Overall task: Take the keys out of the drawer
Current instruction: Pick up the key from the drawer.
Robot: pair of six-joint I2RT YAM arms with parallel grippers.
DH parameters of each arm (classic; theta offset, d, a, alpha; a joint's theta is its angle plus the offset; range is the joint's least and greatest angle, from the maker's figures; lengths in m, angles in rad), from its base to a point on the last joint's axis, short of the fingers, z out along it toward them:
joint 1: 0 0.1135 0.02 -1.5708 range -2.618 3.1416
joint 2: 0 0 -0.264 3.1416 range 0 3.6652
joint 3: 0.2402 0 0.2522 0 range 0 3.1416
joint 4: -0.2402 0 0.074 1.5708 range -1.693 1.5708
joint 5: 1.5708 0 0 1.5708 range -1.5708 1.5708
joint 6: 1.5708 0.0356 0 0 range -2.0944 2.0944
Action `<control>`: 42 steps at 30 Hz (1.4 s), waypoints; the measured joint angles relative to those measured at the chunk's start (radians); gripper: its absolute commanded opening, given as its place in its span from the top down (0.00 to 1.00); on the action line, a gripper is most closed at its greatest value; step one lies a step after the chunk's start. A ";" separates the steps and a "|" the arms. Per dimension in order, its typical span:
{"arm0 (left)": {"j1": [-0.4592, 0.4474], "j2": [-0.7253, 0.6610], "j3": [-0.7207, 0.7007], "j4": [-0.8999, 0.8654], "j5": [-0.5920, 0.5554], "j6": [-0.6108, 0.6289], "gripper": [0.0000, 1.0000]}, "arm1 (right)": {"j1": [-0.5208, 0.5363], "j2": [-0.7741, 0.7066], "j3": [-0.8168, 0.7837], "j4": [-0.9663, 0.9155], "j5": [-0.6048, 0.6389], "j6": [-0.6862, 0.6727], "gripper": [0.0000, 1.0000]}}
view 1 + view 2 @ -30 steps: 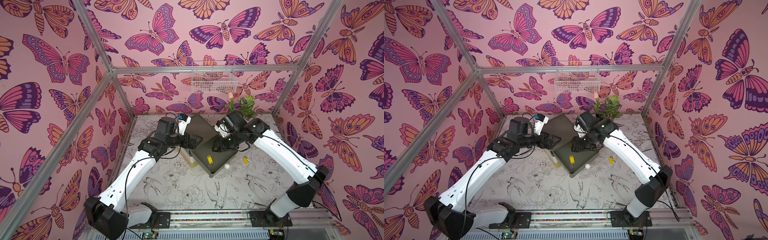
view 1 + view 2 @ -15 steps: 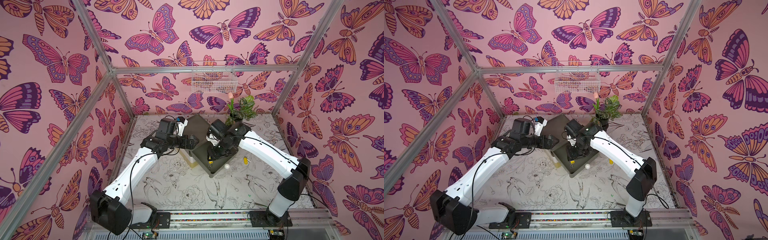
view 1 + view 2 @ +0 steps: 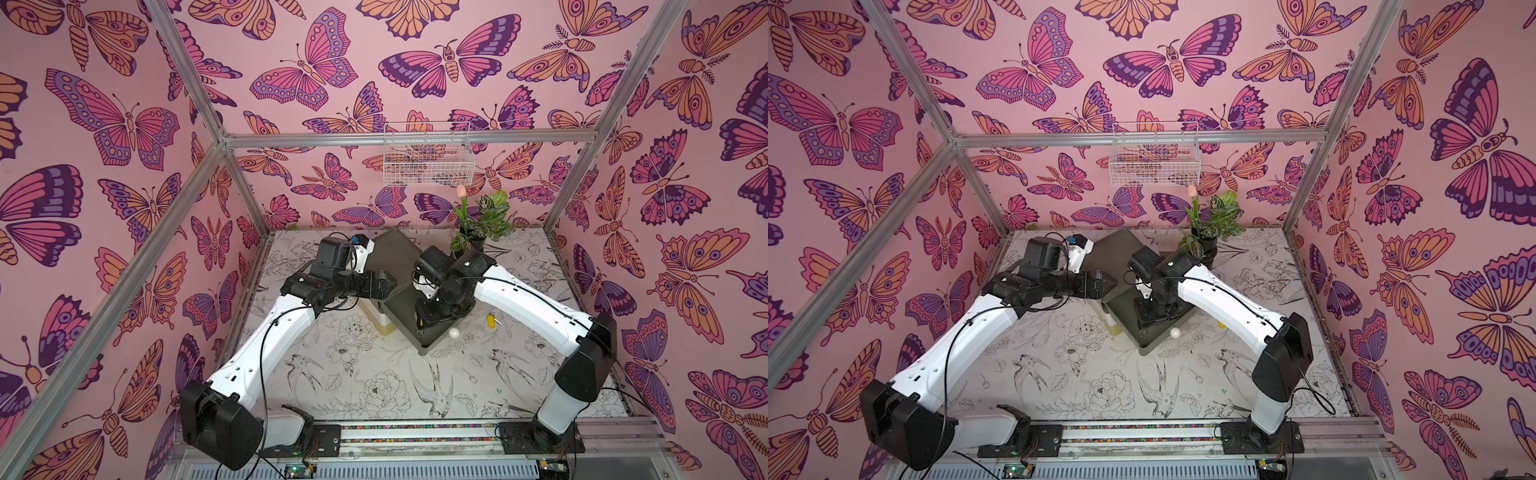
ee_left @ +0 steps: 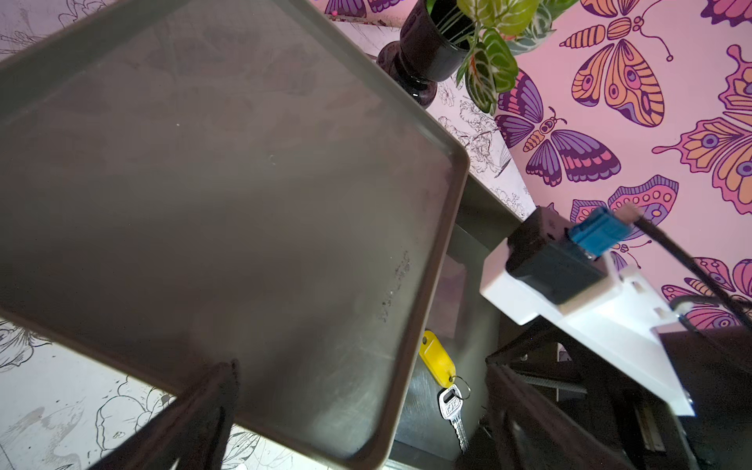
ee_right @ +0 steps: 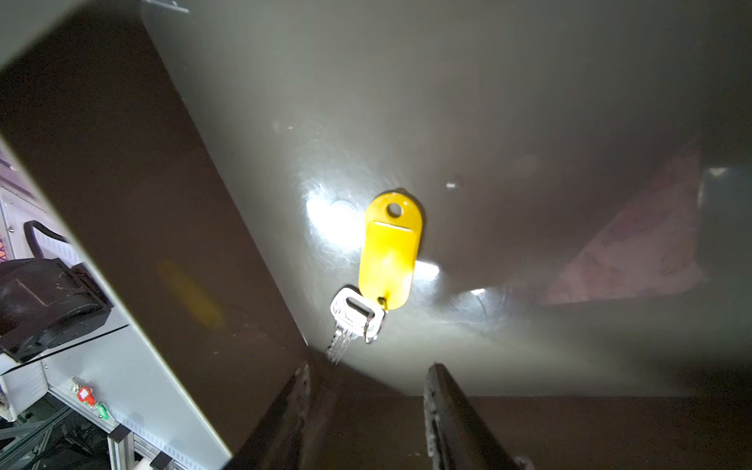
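Partway there: one yellow-tagged key (image 3: pixel 491 321) already lies out on the worktop (image 3: pixel 374 395), just beside the open drawer (image 5: pixel 529 122). A second key (image 5: pixel 388 252), yellow tag too, sits flat and alone on the drawer floor. The right end effector (image 5: pixel 368 368) is down inside the drawer, jaws parted and empty, the key's blade just ahead of them. The left end effector (image 4: pixel 362 362) is spread wide at the cabinet (image 4: pixel 203 183) top, holding nothing — no other keys in sight.

Inside the open drawer (image 5: pixel 508 101), my right gripper (image 5: pixel 368 368) has bare floor ahead, save the yellow-tagged key (image 5: pixel 388 252). One drawer wall (image 5: pixel 142 203) stands close beside it, and the cabinet top (image 4: pixel 203 183) roofs the far end.
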 measured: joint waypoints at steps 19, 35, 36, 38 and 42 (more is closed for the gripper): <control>0.000 -0.009 -0.009 0.003 0.000 0.005 0.00 | 0.006 0.051 0.000 0.026 -0.002 0.014 0.69; 0.005 -0.013 -0.016 0.010 0.001 0.009 0.00 | 0.006 0.061 0.000 0.029 -0.008 0.014 0.82; 0.005 -0.014 -0.016 0.010 0.001 0.008 0.00 | 0.006 0.061 0.000 0.029 -0.008 0.014 0.84; 0.005 -0.016 -0.019 0.012 0.001 0.008 0.00 | 0.006 0.061 0.000 0.029 -0.007 0.014 0.87; 0.005 -0.016 -0.020 0.015 0.001 0.008 0.00 | 0.006 0.061 0.000 0.029 -0.005 0.014 0.94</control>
